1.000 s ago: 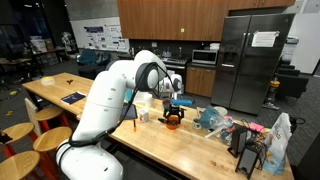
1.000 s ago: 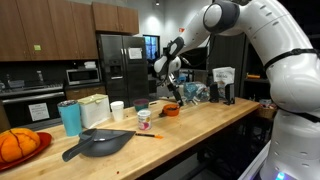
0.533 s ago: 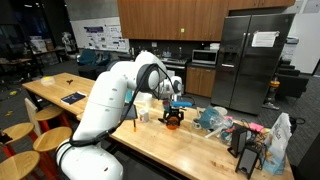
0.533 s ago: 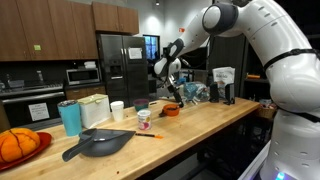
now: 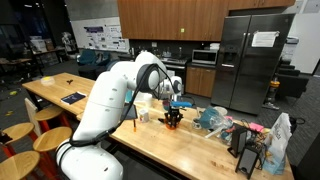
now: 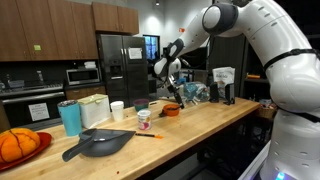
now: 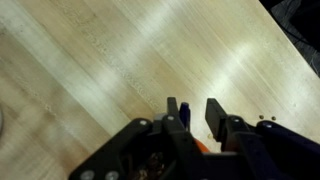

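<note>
- In the wrist view, the gripper (image 7: 192,108) points down at the wooden countertop (image 7: 100,60). Its jaws are drawn part-way in, with a narrow gap between them.
- A thin blue thing (image 7: 185,118) stands in that gap, close against one finger (image 7: 172,110). I cannot tell whether the other finger presses on it, so I cannot say whether it is clamped or only straddled.
- Just below the fingers there is a glimpse of orange, which I take to be the orange bowl (image 7: 200,147).
- In both exterior views, the gripper (image 5: 173,112) (image 6: 172,97) hangs low over the orange bowl (image 5: 172,122) (image 6: 172,110). The bowl sits on the countertop, and the fingertips are at or just inside its rim.
- Judging progress, the reach looks done because the tool is at the bowl with the blue thing between its jaws. A firm hold is not yet shown, and nothing is lifted clear of the bowl.
- Near the bowl, in an exterior view, are a small cup (image 6: 144,119), a white cup (image 6: 117,110) and a teal tumbler (image 6: 69,117).
- A dark pan (image 6: 95,145) lies well apart from the bowl, towards the camera.
- On the bowl's other side, in an exterior view, crumpled bags (image 5: 215,118) lie on the counter.
- Farthest back is a steel refrigerator (image 5: 250,60), beneath the wooden cabinets.
</note>
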Controlling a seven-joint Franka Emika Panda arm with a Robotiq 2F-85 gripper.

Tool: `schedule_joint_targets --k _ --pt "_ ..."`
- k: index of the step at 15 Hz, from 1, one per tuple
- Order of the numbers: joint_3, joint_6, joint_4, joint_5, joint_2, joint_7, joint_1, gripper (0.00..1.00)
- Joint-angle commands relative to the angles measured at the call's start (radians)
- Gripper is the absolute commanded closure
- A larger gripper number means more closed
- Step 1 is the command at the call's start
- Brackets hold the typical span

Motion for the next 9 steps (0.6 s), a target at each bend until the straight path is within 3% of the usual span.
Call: schedule_joint_targets --k 1,2,9 --pt "0.007 -0.021 0.002 -0.004 -0.017 0.006 -0.006 0.94" --pt "0.007 -0.021 0.003 -0.006 -0.019 0.007 -0.005 1.00" --pt "0.000 -0.016 0.006 -0.050 -0.078 0.041 0.023 0.96"
